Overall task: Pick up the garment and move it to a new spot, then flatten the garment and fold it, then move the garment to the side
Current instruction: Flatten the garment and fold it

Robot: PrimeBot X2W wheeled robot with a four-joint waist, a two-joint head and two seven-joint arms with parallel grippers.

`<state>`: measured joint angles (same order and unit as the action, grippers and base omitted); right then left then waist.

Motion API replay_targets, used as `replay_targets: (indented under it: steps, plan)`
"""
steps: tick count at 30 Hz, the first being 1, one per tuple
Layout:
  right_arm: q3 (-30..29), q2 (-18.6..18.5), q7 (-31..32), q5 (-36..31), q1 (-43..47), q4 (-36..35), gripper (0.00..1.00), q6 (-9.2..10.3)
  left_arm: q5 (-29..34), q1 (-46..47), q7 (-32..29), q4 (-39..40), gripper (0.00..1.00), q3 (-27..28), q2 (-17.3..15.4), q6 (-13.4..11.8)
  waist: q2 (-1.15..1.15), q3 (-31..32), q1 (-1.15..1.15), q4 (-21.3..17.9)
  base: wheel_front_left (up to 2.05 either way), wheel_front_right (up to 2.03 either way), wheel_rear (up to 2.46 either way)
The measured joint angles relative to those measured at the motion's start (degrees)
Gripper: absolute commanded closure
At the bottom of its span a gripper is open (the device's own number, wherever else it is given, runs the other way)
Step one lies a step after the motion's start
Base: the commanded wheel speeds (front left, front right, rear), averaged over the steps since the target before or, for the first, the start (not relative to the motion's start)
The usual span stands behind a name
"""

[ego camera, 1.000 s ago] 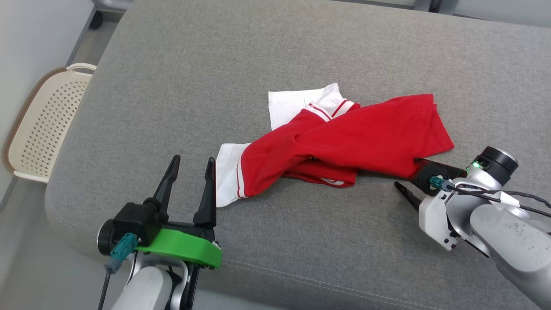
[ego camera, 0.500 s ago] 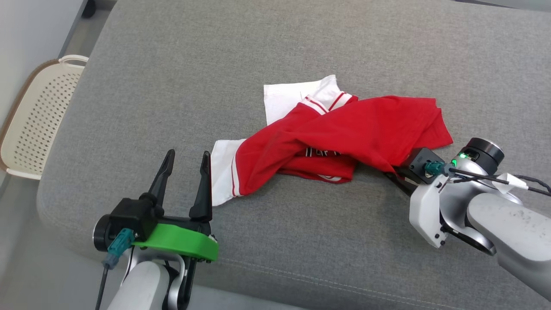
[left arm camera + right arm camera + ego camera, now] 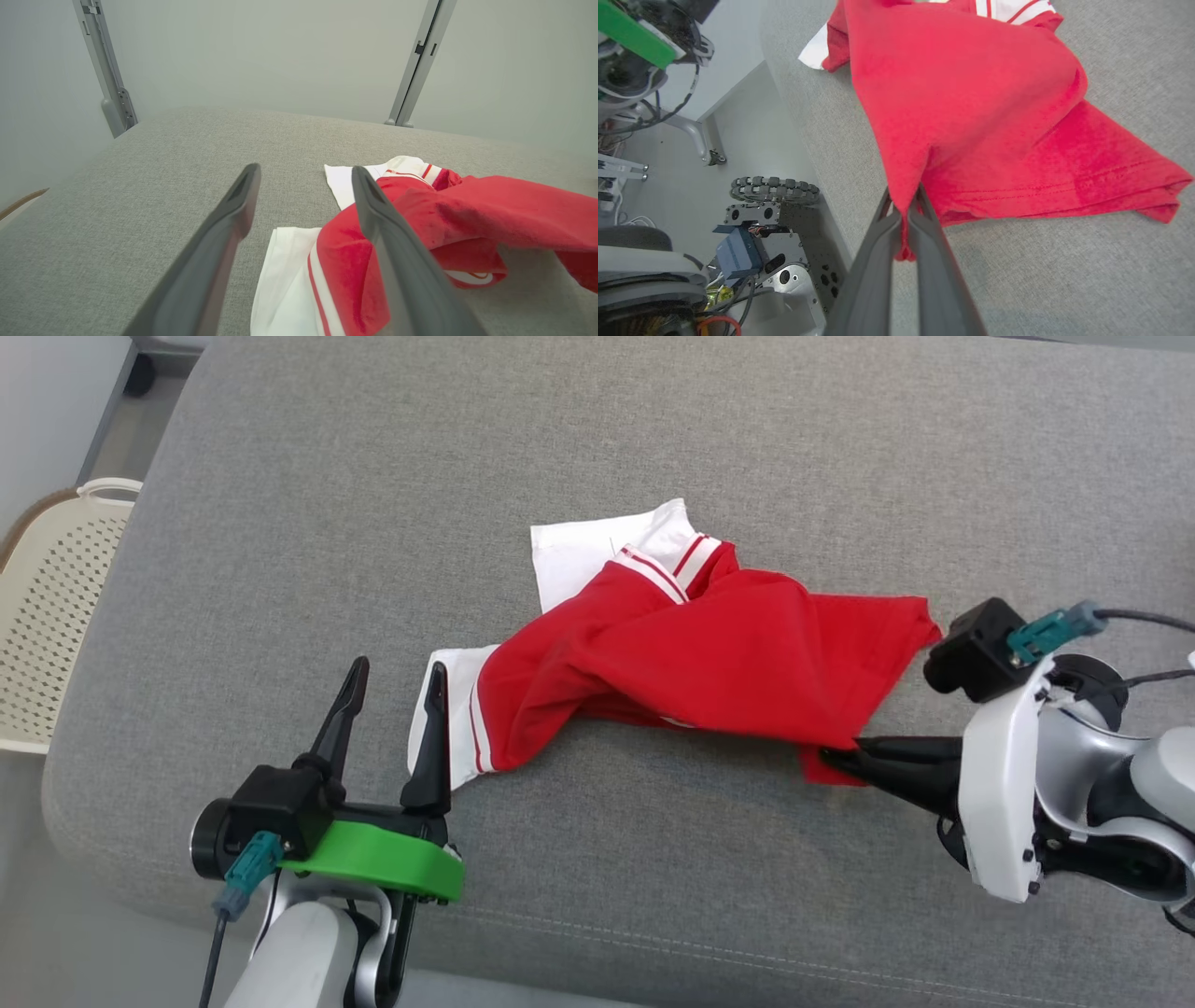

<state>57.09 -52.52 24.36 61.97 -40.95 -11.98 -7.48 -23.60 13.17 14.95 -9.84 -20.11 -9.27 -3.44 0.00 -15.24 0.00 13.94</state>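
Both level: right tool (image 3: 826, 761) pinches garment (image 3: 709, 663), left tool (image 3: 395, 667) gapes.

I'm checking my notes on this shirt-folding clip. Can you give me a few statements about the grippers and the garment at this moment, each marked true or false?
1. The right gripper is shut on a red edge of the garment. True.
2. The left gripper grips the white sleeve. False: its jaws stand open with nothing between them.
3. The garment lies on a grey cushion. True.
4. The garment is folded into a neat rectangle. False: it is crumpled and twisted.
5. A pale basket stands on the cushion. False: it stands off the cushion, to the robot's left.
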Motion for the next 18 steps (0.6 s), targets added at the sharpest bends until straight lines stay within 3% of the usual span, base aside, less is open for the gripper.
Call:
replay_targets:
  steps: [5, 10, 14, 18]
  plan:
    - [-4.38, -0.62, 1.85, 11.79, 0.12, -1.22, 1.0, 0.0, 0.1, 0.03, 0.01, -0.36, 0.0, 0.02, 0.13, 0.51, 0.0, -0.49, 0.0, 0.53, 0.0, 0.0, 0.0]
    - [-7.66, 0.11, 1.27, 16.24, -2.36, 7.43, 1.0, 0.0, 0.49, 0.65, 0.0, -1.21, 0.0, -0.53, 0.97, 1.38, 0.0, -1.26, 0.0, 1.51, 0.0, 0.0, 0.0]
    - [-7.22, 2.61, -0.67, 15.86, -5.44, 14.89, 1.0, 0.0, 1.07, 2.32, 0.0, -2.01, 0.0, -1.65, 1.86, 2.45, 0.0, -2.28, 0.0, 3.12, 0.0, 0.0, 0.0]
    - [-2.35, 2.13, -3.41, 8.65, -8.79, 17.45, 1.0, 0.0, 1.29, 3.44, 0.0, -2.54, 0.0, -2.35, 3.03, 3.03, 0.0, -3.32, 0.0, 4.46, 0.0, 0.0, 0.0]
